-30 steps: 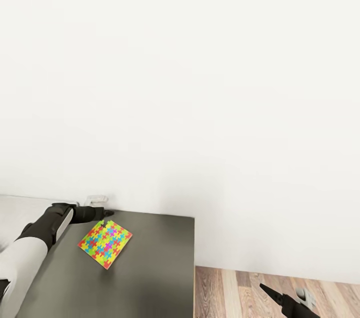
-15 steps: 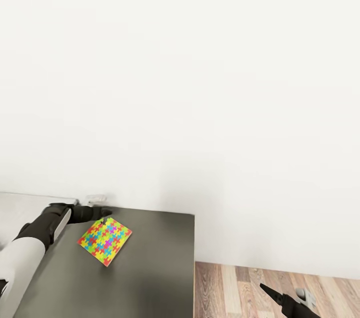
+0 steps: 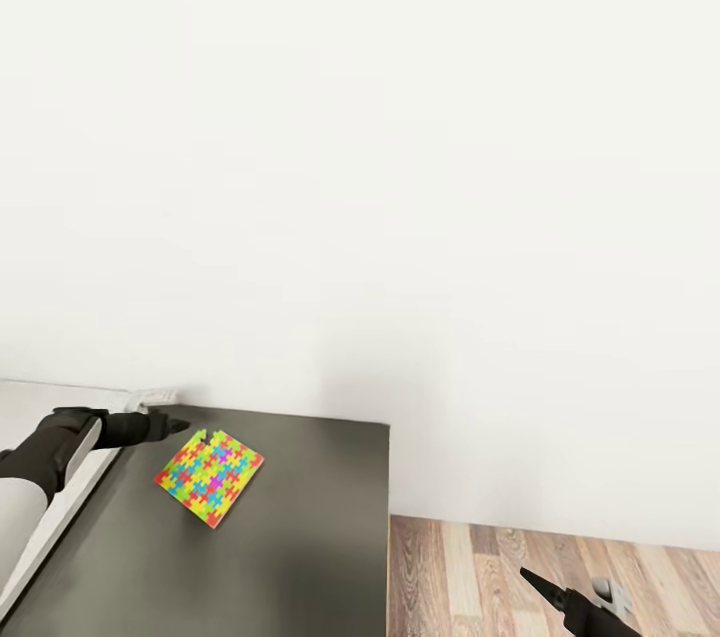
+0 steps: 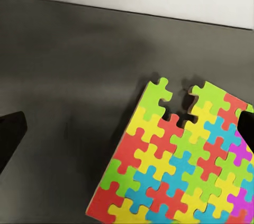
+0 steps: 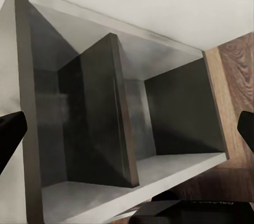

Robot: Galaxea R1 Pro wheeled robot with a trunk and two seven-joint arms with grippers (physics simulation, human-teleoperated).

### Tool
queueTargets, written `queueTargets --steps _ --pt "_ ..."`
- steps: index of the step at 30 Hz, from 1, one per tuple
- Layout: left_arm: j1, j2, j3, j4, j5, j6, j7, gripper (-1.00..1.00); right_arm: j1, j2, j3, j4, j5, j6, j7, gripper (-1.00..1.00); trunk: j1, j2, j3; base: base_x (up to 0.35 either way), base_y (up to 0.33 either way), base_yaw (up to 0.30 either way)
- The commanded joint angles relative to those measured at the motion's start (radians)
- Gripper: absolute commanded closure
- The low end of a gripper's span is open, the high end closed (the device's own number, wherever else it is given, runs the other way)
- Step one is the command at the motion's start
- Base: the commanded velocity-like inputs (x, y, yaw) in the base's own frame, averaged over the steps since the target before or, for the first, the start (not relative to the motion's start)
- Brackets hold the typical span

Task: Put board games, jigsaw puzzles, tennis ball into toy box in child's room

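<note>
Your left arm reaches in from the lower left of the head view, white forearm giving way to a black wrist, stretched forward and nearly level. Its end effector point(image 3: 168, 425) tapers to a dark point; in the left wrist view its two black fingertips point(image 4: 10, 137) sit wide apart at opposite edges, holding nothing. Your right end effector point(image 3: 530, 579) hangs low at the lower right, one slim black finger pointing up and left. In the right wrist view its fingertips point(image 5: 9, 134) are likewise spread wide and empty.
</note>
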State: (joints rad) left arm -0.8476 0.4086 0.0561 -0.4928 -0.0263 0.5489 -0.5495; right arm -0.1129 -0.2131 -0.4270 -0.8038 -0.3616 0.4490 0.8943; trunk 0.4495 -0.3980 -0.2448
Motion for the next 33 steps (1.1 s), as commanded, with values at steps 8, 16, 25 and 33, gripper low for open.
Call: queueTargets --steps 8,16,25,33 --pt "-0.001 0.002 -0.001 -0.001 -0.007 0.008 -0.015 -1.0 -0.001 0.0 -0.001 0.0 -0.007 0.008 0.002 -1.0 0.001 -0.002 -0.015 0.0 0.0 0.0" --pt "-0.001 0.0 0.0 -0.001 -0.003 0.008 -0.023 -1.0 -0.001 0.0 -0.002 0.0 -0.007 0.008 0.002 -1.0 0.001 -0.002 -0.028 0.0 0.0 0.0" --pt "-0.001 0.0 0.001 -0.001 -0.003 0.008 -0.054 -1.0 -0.001 0.0 -0.002 0.0 -0.007 0.008 0.002 -1.0 0.001 -0.002 -0.043 0.0 0.0 0.0" --pt "-0.001 0.003 0.0 -0.003 -0.004 0.001 -0.114 -1.0 -0.001 0.0 -0.001 0.0 -0.007 0.008 0.002 -1.0 0.001 -0.002 -0.056 0.0 0.0 0.0"
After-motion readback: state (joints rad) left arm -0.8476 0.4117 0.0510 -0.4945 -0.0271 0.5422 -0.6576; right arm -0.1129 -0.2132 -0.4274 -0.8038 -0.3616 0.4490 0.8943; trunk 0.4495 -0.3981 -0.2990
